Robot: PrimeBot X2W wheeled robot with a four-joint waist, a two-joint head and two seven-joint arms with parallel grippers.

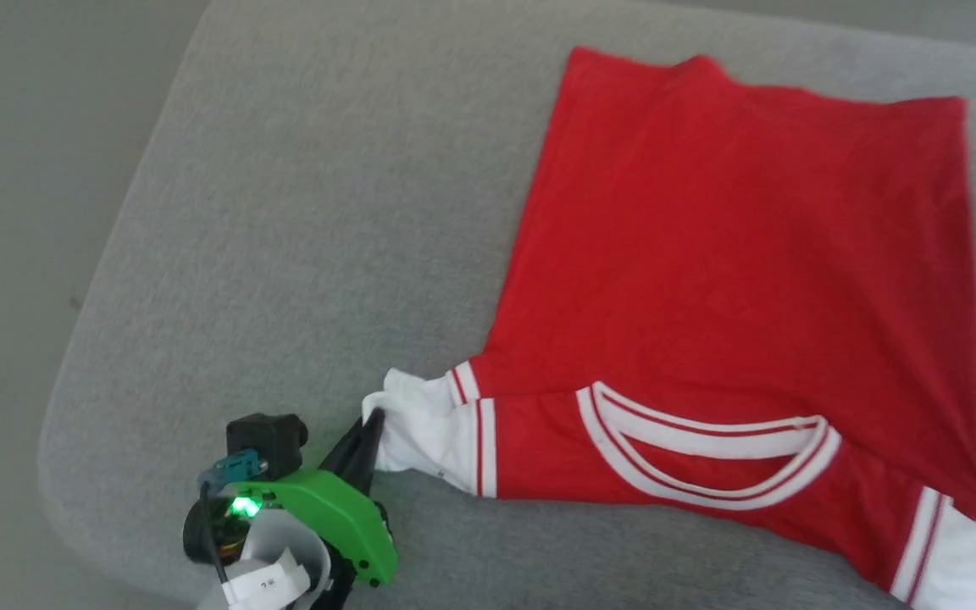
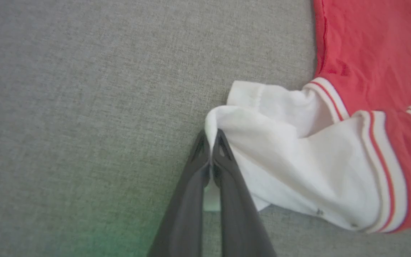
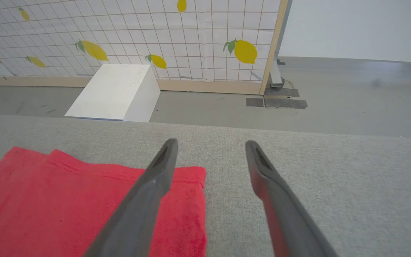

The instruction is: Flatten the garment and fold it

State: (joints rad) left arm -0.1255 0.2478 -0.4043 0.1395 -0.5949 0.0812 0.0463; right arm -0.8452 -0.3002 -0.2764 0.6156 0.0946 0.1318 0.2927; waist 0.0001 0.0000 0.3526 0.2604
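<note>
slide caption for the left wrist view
left tool pinching the white sleeve of the red jersey on grey upholstery

The right gripper [image 3: 211,144] holds its two long dark grey fingers [image 3: 145,200] spread apart above a light grey woven fabric surface [image 3: 334,178]. A flat red knit garment [image 3: 66,200] lies at the near left, its stitched corner passing under the left finger. Beyond the surface's far edge is a grey floor [image 3: 351,100] with a white wedge-shaped block [image 3: 112,91], dark tape patches [image 3: 284,102] and a wood-framed white tiled panel printed with yellow lemons [image 3: 191,35].
</note>
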